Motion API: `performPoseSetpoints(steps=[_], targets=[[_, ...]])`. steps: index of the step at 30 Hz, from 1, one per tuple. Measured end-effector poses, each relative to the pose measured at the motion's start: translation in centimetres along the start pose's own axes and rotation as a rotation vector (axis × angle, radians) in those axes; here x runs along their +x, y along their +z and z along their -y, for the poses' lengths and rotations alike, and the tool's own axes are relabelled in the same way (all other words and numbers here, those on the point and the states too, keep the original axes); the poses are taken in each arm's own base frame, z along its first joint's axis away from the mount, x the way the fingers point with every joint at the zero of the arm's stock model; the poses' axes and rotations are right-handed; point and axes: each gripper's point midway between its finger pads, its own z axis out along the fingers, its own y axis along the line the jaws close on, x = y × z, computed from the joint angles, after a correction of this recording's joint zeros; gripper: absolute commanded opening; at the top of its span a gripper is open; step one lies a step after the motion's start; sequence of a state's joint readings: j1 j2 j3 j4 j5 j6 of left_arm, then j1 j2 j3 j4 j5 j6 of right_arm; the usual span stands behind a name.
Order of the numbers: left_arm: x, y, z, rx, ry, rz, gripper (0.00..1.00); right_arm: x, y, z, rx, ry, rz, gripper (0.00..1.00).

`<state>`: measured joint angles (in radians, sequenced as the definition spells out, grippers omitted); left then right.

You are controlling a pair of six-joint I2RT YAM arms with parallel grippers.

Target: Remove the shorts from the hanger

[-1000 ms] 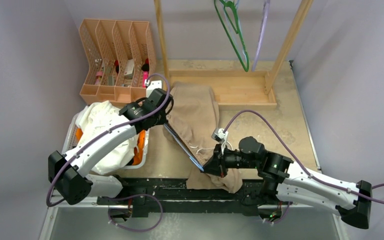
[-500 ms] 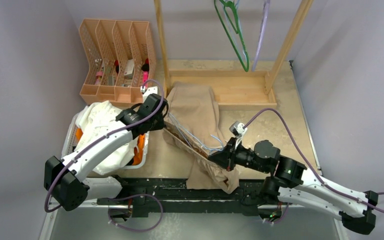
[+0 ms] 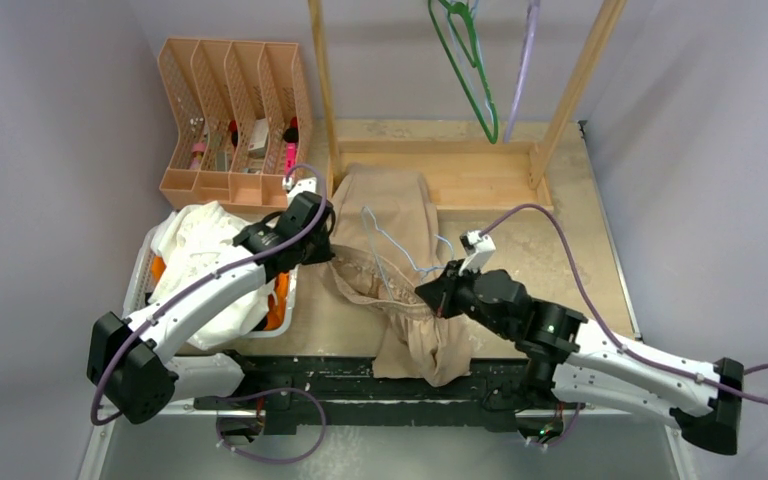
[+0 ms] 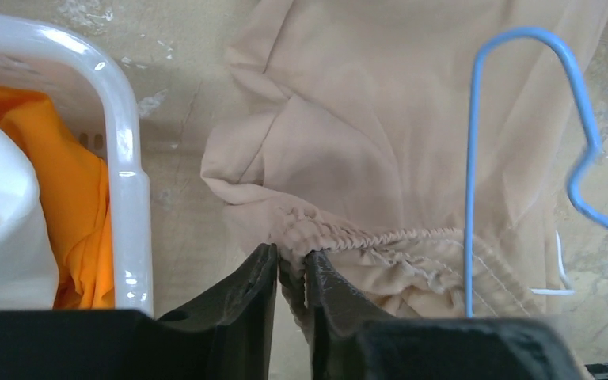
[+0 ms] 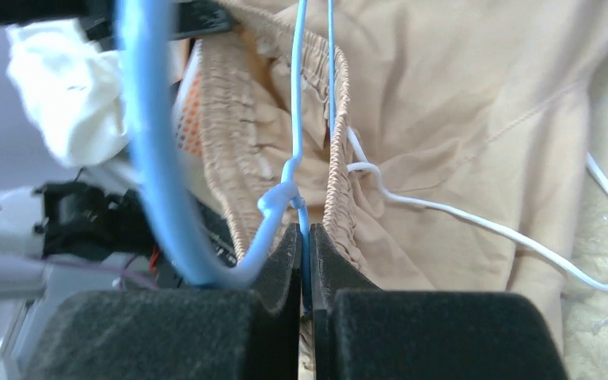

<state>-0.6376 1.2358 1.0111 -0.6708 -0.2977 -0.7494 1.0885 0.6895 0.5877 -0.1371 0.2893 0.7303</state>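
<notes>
Beige cloth takes up the middle of the table (image 3: 570, 260). The beige shorts (image 3: 390, 210) lie spread between your two arms, with one end reaching up to the wooden rack (image 3: 490, 190). Their elastic waistband (image 4: 380, 237) is bunched between the grippers. To the left, the white laundry basket (image 4: 123, 158) holds the orange shorts (image 4: 75, 229) and the white shorts (image 3: 200, 240), so treat those as done. The beige pair is the one in hand.

The blue wire hanger (image 4: 469, 158) is only partly free. Its hook sticks up above the cloth, but the lower wire runs down inside the waistband. Your right gripper (image 5: 306, 237) is clamped tight on that wire, just below its twisted neck. Your left gripper (image 4: 291, 273) is nearly closed, with a fold of the elastic pinched between its fingers.

You are in the middle of separating the two. The next move calls for a new hold: let go of the waistband with the left gripper and grasp it again nearer the right. Watch the white drawstring (image 5: 475, 226), which loops just beside the wire and could snag on it.
</notes>
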Motion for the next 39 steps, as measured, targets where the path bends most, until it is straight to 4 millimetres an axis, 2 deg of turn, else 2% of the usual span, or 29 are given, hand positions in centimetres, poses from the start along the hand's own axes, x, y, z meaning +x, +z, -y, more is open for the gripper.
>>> performPoseSetpoints(steps=[3, 8, 12, 16, 20, 23, 26, 33, 39], targets=[[-0.1, -0.1, 0.4, 0.021, -0.008, 0.002, 0.38, -0.1, 1.4, 0.7, 0.101, 0.047, -0.004, 0.00], [-0.8, -1.4, 0.7, 0.059, -0.041, 0.037, 0.53, 0.5, 3.0, 1.7, 0.200, 0.083, -0.031, 0.00], [-1.4, -2.7, 0.7, 0.092, -0.071, 0.071, 0.59, -0.2, 4.0, 1.9, 0.235, 0.126, -0.025, 0.00], [-1.7, -3.5, 0.8, 0.109, -0.095, 0.084, 0.63, -1.5, 4.9, 3.6, 0.276, 0.211, -0.005, 0.00], [-1.3, -4.2, 0.5, 0.126, -0.123, 0.088, 0.64, -2.5, 5.4, 4.3, 0.279, 0.268, 0.011, 0.00], [-0.7, -4.7, 1.3, 0.205, -0.160, 0.082, 0.64, -2.7, 5.5, 4.1, 0.269, 0.293, 0.021, 0.00], [0.5, -4.9, 3.9, 0.336, -0.195, 0.061, 0.64, -3.1, 5.6, 3.8, 0.260, 0.326, 0.036, 0.00], [5.3, -5.8, 10.5, 0.531, -0.106, -0.057, 0.64, -3.0, 6.1, 3.9, 0.273, 0.367, 0.043, 0.00], [10.1, -6.0, 13.4, 0.581, 0.017, -0.148, 0.68, -1.9, 6.7, 5.1, 0.331, 0.360, 0.016, 0.00]])
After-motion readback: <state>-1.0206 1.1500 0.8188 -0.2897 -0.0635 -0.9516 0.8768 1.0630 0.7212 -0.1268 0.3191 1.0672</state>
